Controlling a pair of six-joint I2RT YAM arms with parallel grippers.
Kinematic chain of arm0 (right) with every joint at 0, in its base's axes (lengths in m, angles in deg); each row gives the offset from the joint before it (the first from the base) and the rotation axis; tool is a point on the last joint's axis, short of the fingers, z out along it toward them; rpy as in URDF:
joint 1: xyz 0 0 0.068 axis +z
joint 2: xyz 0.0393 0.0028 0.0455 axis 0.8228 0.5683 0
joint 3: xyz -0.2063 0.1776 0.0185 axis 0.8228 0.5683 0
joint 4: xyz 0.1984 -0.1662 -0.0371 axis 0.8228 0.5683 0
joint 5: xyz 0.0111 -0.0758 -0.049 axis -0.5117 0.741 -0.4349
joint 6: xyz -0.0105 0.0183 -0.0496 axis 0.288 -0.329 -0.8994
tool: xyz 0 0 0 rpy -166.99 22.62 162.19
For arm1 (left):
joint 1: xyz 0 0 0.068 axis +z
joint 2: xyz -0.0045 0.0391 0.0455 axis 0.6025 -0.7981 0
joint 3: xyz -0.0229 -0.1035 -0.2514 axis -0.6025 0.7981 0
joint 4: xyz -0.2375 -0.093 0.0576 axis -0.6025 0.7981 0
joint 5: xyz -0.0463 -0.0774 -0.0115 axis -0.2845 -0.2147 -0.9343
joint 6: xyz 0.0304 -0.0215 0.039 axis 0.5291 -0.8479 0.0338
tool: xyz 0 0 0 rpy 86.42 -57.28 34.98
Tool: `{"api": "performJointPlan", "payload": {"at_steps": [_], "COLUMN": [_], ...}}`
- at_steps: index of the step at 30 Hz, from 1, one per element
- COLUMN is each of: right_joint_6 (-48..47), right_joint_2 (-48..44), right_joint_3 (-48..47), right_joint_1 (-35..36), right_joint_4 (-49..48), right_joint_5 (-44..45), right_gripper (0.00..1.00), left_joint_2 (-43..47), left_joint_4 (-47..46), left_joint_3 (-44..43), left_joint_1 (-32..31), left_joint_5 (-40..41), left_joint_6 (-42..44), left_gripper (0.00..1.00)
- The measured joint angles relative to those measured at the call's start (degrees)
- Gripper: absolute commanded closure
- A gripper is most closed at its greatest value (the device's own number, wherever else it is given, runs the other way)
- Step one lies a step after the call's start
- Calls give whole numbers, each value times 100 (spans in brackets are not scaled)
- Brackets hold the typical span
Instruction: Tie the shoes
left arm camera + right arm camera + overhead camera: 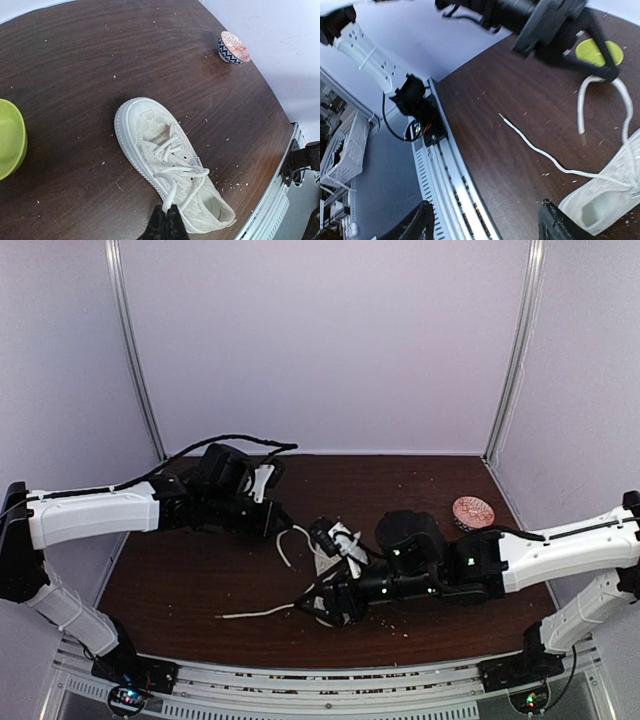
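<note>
Looking from above: sneaker [348,542] lies at the middle of the table [180,580], partly hidden by the right arm [560,550]; loose lace end [255,614] trails toward the left.

Left wrist view: left gripper [166,215] clamped on a lace [170,197] drawn up from the eyelets.

Right wrist view: right gripper [487,227] spread wide, empty, above that loose end.

Step looks like crossing the laces; next move calls for pinching the loose end.

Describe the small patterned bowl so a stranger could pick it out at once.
Start from the dark wooden table and go to its far right corner. There, apart from the sneaker, sits the small bowl. Unlike the plain green bowl, it has a red-patterned top and a blue zigzag band outside.
</note>
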Motion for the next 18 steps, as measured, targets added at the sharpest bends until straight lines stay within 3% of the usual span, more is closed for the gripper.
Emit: {"api": "performJointPlan", "payload": {"at_steps": [3, 7, 11, 18], "right_joint_6": [-243, -553, -846, -1386], "right_joint_2": [-446, -529, -46, 1054], "right_joint_3": [90, 120, 79, -533], "right_joint_1": [-485, -1373, -1862, -2020], "right_joint_4": [-11, -149, -396, -426], "right_joint_5": [103, 20, -470, -1126], "right_gripper": [31, 43, 41, 39], "left_joint_2": [4, 4, 0, -39], "left_joint_4": [-66, -98, -195, -210], "left_joint_3": [-26, -186, -313, -387], "left_joint_1": [0, -46, -114, -140], "left_joint_5": [-229, -560, -758, -984], "left_joint_6": [111, 247, 328, 417], "left_gripper": [100, 100, 100, 100]}}
